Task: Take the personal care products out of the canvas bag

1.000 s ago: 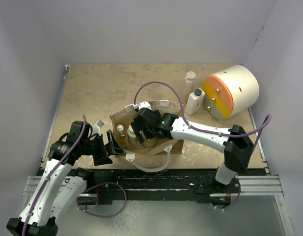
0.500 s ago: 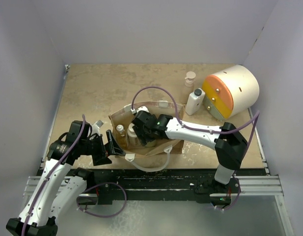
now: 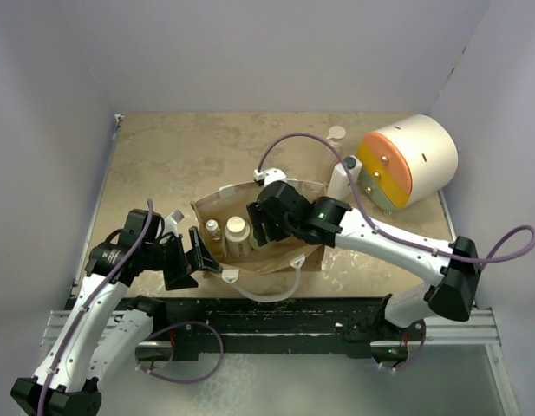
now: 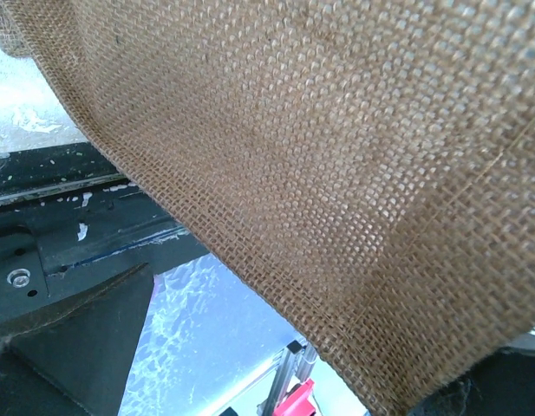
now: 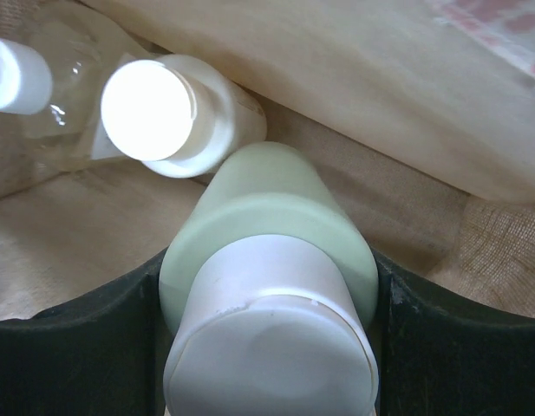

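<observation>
The olive-green bottle (image 5: pixel 267 225) sat in the canvas bag (image 3: pixel 271 260) by the table's near edge, clamped in the right pincer (image 3: pixel 265 224). The cream wide-capped bottle (image 3: pixel 237 227) and amber bottle (image 3: pixel 212 227) waited inside. The pump bottle (image 3: pixel 336 134) and black-capped bottle (image 3: pixel 341 182) were already out, toward the far-right corner. The left pincer (image 3: pixel 200 254) gaped beside the bag.

Cropped bottles
The olive-green bottle (image 5: pixel 267 217) is cut off by the lower edge; the small amber bottle (image 5: pixel 16 74) is cropped at left.

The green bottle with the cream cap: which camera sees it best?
The right wrist view: the green bottle fills the picture, clamped between the right gripper's fingers. In the top view that gripper covers it inside the canvas bag. The left wrist view shows mostly the bag's woven cloth.
</observation>
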`<act>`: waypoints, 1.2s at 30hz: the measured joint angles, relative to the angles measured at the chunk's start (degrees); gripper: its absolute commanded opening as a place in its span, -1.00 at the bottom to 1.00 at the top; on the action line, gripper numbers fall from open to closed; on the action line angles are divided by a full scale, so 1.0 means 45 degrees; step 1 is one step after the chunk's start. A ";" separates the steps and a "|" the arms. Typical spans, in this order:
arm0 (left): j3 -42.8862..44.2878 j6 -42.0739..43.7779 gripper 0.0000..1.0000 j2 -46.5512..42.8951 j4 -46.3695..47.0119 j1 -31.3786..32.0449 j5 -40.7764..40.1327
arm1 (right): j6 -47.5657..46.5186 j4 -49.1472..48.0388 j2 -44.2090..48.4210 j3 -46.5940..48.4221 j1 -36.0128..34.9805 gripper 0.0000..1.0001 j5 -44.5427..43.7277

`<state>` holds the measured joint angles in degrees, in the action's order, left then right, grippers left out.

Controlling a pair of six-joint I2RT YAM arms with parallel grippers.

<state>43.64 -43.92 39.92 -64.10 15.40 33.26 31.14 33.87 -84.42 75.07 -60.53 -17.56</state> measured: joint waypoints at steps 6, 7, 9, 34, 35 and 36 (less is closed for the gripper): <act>0.0000 0.0005 0.99 0.0228 0.0092 0.0000 0.0107 | 0.1112 -0.0374 0.0957 -0.0432 0.0593 -1.00 0.0928; 0.0000 0.0010 0.99 0.0291 0.0112 0.0000 0.0136 | 0.1277 -0.0510 0.1083 -0.0568 0.0695 -1.00 0.1137; 0.0034 0.0029 0.99 0.0427 0.0141 0.0000 0.0185 | 0.1613 -0.0903 0.1394 -0.0860 0.0918 -1.00 0.1549; 0.0257 0.0185 0.99 0.0962 0.0427 0.0000 0.0228 | 0.2195 0.0296 0.2807 0.3487 0.2807 -1.00 0.0384; 0.0257 0.0233 0.99 0.0962 0.0432 0.0000 0.0223 | 0.1953 0.0452 0.2866 0.3847 0.2817 -1.00 -0.0063; 0.0262 0.0243 0.99 0.0962 0.0427 0.0000 0.0223 | 0.1773 0.0617 0.2929 0.4104 0.2827 -1.00 -0.0418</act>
<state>44.82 -42.83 44.25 -62.17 15.40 34.26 39.11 36.64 -71.24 93.54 -47.81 -19.44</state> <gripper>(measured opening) 0.995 0.721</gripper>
